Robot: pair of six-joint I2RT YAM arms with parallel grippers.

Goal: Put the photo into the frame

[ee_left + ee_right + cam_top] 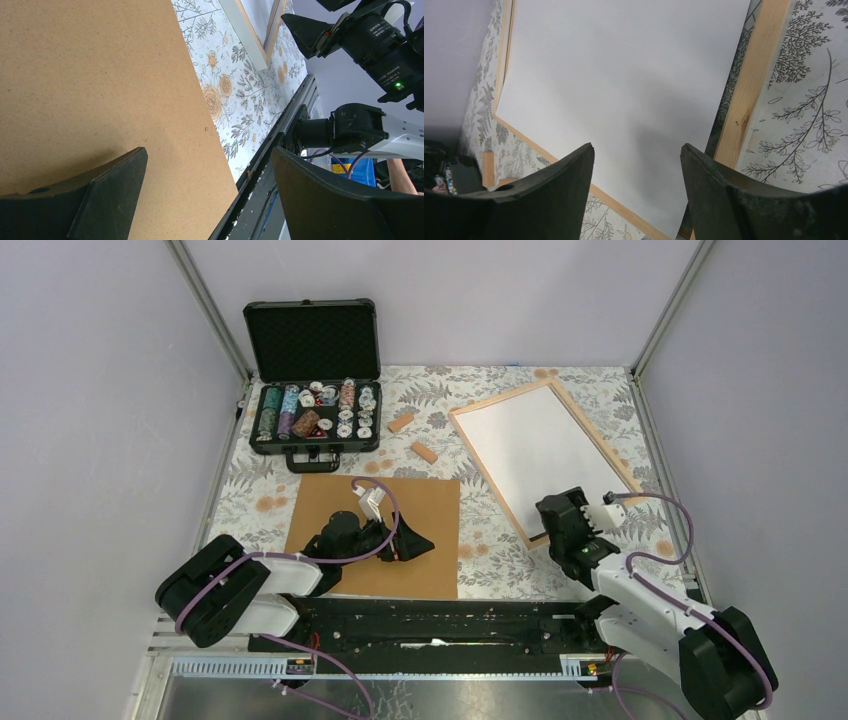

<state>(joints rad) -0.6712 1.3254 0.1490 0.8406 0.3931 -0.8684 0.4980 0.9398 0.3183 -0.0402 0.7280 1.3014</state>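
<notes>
The photo (535, 445) lies white back up inside the frame (497, 397) at the back right of the table. In the right wrist view the photo (624, 75) fills the middle. A dark gap runs between its right edge and the frame's pale wooden strip (749, 95). My right gripper (556, 515) hovers over the frame's near corner. It (636, 147) is open, and nothing sits between its fingers. My left gripper (412, 543) rests over the brown backing board (420, 500). In its own view the left gripper (207, 152) is wide open and holds nothing.
An open black case of poker chips (315, 410) stands at the back left. Two small wooden blocks (401, 423) (424, 452) lie between the case and the frame. A black rail (430, 625) runs along the near table edge. Grey walls close in both sides.
</notes>
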